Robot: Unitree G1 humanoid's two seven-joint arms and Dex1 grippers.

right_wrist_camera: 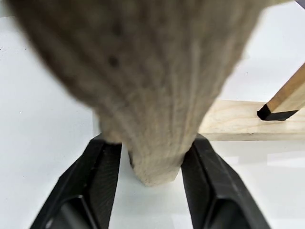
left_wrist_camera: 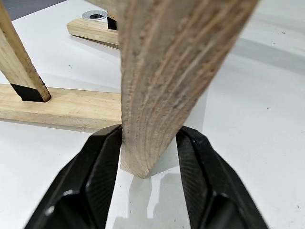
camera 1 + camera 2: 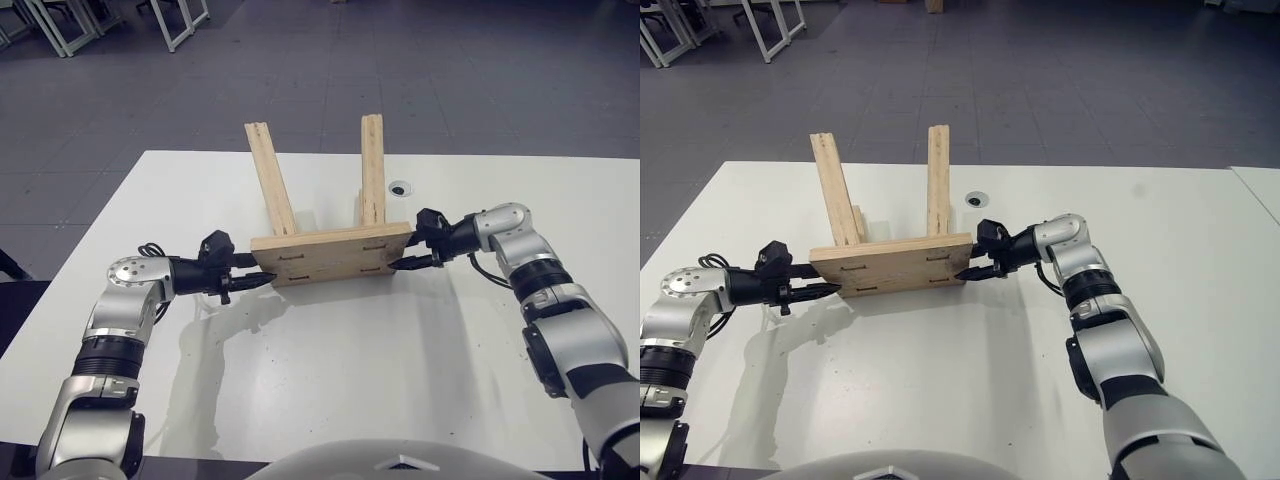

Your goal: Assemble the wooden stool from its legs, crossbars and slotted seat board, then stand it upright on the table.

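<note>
The partly assembled wooden stool [image 3: 330, 230] was tipped on its side near the middle of the white table [image 3: 330, 380], held between the two grippers. Its slotted seat board [image 3: 330, 254] was held on edge with its broad face toward the robot. Two legs [image 3: 272, 180] [image 3: 372, 168] rose from the board's far side and slanted away toward the table's far edge. The left gripper [image 3: 260, 281] was at the board's left end and the right gripper [image 3: 397, 263] at its right end, both low near the bottom corners, so the board spanned the gap between the two arms. In the left wrist view, the black fingers [image 2: 97, 167] were closed narrowly on the board's end grain, one pressed against each face, with the corner of the wood sitting between them. The right wrist view showed the same grip, its fingers [image 1: 95, 176] clamped on either side of the board's other end. A crossbar [image 2: 57, 107] ran low behind the board, with a slimmer piece meeting it with its black end. Whether the board's lower edge touched the tabletop could not be told. A round cable hole [image 3: 401, 188] sat in the table just beyond the right-hand leg.
</note>
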